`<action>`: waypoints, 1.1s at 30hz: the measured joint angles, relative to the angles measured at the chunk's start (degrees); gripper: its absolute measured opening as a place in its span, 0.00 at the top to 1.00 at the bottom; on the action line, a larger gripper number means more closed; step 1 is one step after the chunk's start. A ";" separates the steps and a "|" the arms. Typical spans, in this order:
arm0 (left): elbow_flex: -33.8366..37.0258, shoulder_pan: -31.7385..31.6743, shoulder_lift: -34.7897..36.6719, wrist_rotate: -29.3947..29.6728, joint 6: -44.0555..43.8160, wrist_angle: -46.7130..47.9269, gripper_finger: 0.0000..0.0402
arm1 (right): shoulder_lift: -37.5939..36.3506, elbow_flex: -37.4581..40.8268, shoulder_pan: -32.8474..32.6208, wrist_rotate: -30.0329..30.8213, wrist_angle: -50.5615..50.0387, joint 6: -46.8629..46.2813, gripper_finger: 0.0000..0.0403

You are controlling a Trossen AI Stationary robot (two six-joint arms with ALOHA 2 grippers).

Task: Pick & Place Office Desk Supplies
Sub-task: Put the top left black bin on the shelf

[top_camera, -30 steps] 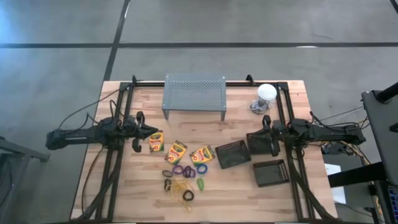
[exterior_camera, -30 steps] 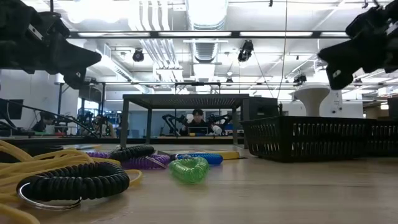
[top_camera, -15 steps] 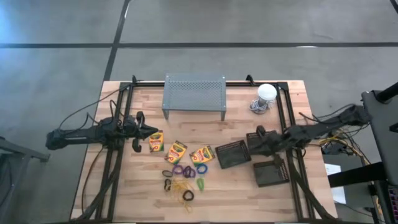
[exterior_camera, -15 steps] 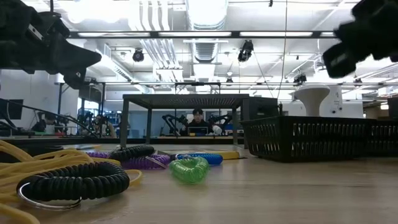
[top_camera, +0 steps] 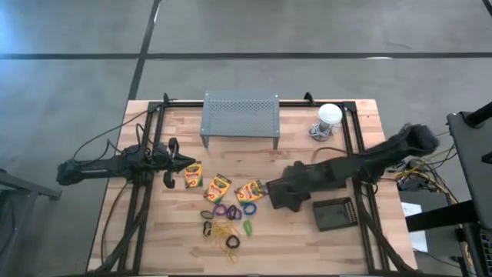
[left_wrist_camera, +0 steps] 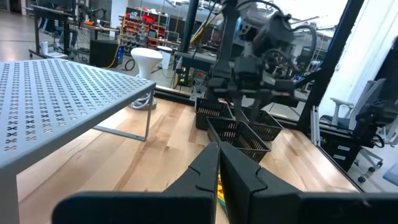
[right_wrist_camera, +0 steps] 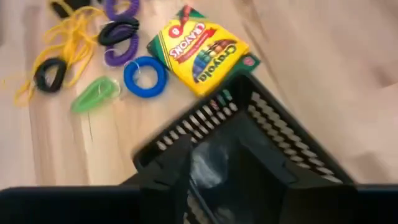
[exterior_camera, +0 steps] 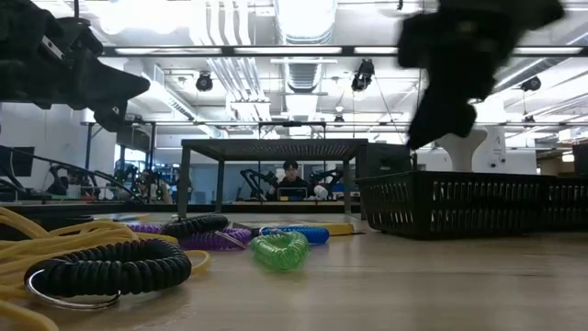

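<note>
The right gripper [top_camera: 283, 189] reaches across the wooden tabletop [top_camera: 300, 231] and hangs over the black mesh basket [top_camera: 286, 192] nearest the crayon boxes. From its wrist camera the two dark fingers [right_wrist_camera: 163, 174] stand partly apart above the basket's open mouth, with nothing between them; whether they touch the rim cannot be told. The left gripper [top_camera: 167, 175] waits near the tabletop's left side, its fingers [left_wrist_camera: 205, 169] pressed together and empty, pointing toward the leftmost crayon box [top_camera: 192, 175].

Three flat cardboard crayon boxes lie in a row, yellow and green: the leftmost, the middle box [top_camera: 217, 187] and the right box [top_camera: 250, 191], which sits just beside the basket. In the overhead view the middle and right boxes lie with their long axes slanted across the boards.

Below them lies a loose cluster of coiled plastic loops: a blue loop [right_wrist_camera: 144, 76], a green loop [right_wrist_camera: 94, 94], purple loops [right_wrist_camera: 119, 53] and a black loop [exterior_camera: 108, 268], with thin yellow bands [right_wrist_camera: 73, 28] tangled among them. A second mesh basket [top_camera: 334, 213] rests near the front right, well apart from the loops.

At the back stands a grey perforated metal stand [top_camera: 240, 115], with a white dome-shaped object [top_camera: 330, 115] to its right.
</note>
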State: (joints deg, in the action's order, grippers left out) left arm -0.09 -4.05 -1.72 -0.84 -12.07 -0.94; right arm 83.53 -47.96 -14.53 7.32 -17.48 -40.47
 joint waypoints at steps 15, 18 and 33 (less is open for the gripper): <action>0.01 0.00 0.00 0.01 -0.01 0.01 0.95 | 33.56 -40.72 2.60 -7.13 -37.52 -8.94 0.53; 0.00 -0.02 0.00 0.01 0.00 0.01 0.95 | 36.53 -44.69 2.60 -7.09 -39.78 -8.34 0.62; 0.01 -0.02 0.00 0.00 0.01 0.01 0.95 | 35.52 -63.65 1.55 -18.53 -57.61 4.27 0.97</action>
State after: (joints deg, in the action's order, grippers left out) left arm -0.08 -4.07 -1.72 -0.84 -12.06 -0.93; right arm 119.05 -111.61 -12.98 -11.21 -75.09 -36.20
